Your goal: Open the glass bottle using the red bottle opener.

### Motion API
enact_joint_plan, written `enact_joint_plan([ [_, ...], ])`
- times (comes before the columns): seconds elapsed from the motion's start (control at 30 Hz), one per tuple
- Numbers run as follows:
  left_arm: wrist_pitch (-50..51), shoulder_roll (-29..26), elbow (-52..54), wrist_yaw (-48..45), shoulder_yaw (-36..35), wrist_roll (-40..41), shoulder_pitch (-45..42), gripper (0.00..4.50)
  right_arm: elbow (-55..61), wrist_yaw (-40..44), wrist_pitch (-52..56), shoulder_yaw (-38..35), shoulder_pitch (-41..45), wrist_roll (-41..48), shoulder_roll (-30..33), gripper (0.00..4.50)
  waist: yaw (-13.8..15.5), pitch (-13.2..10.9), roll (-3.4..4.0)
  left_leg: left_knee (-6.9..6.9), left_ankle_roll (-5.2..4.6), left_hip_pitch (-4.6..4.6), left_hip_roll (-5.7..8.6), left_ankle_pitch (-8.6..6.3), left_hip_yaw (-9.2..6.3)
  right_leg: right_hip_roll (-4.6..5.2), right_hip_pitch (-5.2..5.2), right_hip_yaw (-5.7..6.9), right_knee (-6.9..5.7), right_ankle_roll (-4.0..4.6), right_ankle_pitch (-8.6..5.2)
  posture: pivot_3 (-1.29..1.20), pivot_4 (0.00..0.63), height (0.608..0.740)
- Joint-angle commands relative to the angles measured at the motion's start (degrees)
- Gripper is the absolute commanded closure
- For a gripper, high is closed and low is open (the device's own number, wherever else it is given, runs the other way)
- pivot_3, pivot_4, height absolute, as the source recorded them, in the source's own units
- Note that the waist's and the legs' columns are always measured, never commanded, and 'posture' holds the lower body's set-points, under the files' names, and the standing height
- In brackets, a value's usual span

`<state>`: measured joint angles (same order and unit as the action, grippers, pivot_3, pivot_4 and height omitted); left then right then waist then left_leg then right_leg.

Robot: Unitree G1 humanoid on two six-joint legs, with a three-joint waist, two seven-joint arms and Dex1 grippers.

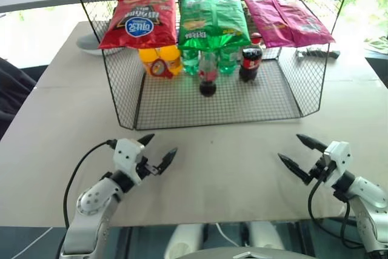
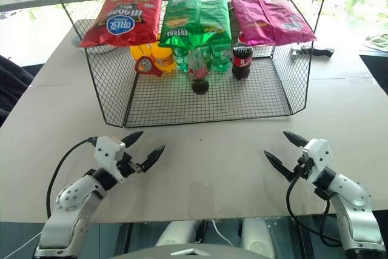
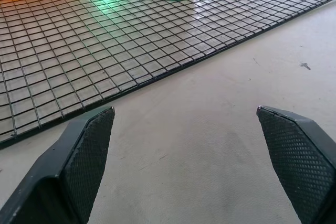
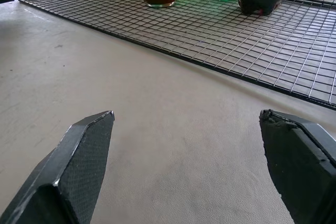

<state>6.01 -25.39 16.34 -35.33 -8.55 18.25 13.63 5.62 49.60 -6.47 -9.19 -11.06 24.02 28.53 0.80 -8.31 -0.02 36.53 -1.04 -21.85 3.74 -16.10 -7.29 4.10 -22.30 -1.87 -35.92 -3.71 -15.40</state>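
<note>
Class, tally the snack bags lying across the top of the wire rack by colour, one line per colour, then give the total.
Red snack bag: 1
Green snack bag: 1
Pink snack bag: 1
Total: 3

we see a pale beige worktop [image 1: 230, 168]. on it stands a black wire rack [image 1: 218, 98], open toward us. behind the rack's left side rests a grey bowl [image 1: 91, 44]; a dark handled tool [image 1: 319, 53] lies beside its right side.
</note>
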Motion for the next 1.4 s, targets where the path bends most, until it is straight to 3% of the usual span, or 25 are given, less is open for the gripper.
enact_joint_plan([
  [0.03,-0.11,-0.19,2.43,-0.17,-0.59,0.93,0.55,0.0,2.72,0.0,1.05,-0.97,0.85,1.28,0.8,0.06,-0.01,0.0,0.0,0.0,0.0,0.0,0.0,0.0,0.0,0.0,0.0,0.0,0.0,0.0,0.0,0.0,0.15,0.74],
  [0.83,-1.05,1.15,0.69,1.43,-0.48,0.05,-2.55,0.0,5.39,-1.08,3.43,2.13,3.8,0.47,-0.76,0.06,-0.01,0.03,-0.04,0.64,-0.01,0.1,0.01,0.0,0.18,-0.04,0.01,-0.04,-0.73,0.0,0.01,0.0,0.15,0.74],
  [1.17,-2.75,7.81,-11.67,9.75,-3.59,1.07,-22.92,0.0,19.06,-4.04,11.8,10.37,10.17,4.96,-5.1,0.06,-0.02,0.14,-0.25,0.83,0.09,0.13,0.03,0.07,0.1,-0.11,0.01,0.16,-0.97,-0.01,0.02,0.0,0.15,0.74],
  [1.4,-7.28,8.37,-22.29,10.5,-5.41,0.73,-34.6,0.0,22.01,-7.31,13.73,12.52,12.17,4.17,-7.16,0.06,-0.09,0.19,-0.42,0.91,0.08,0.01,0.11,0.07,0.07,-0.1,-0.12,0.2,-0.94,-0.01,0.02,0.0,0.15,0.74],
])
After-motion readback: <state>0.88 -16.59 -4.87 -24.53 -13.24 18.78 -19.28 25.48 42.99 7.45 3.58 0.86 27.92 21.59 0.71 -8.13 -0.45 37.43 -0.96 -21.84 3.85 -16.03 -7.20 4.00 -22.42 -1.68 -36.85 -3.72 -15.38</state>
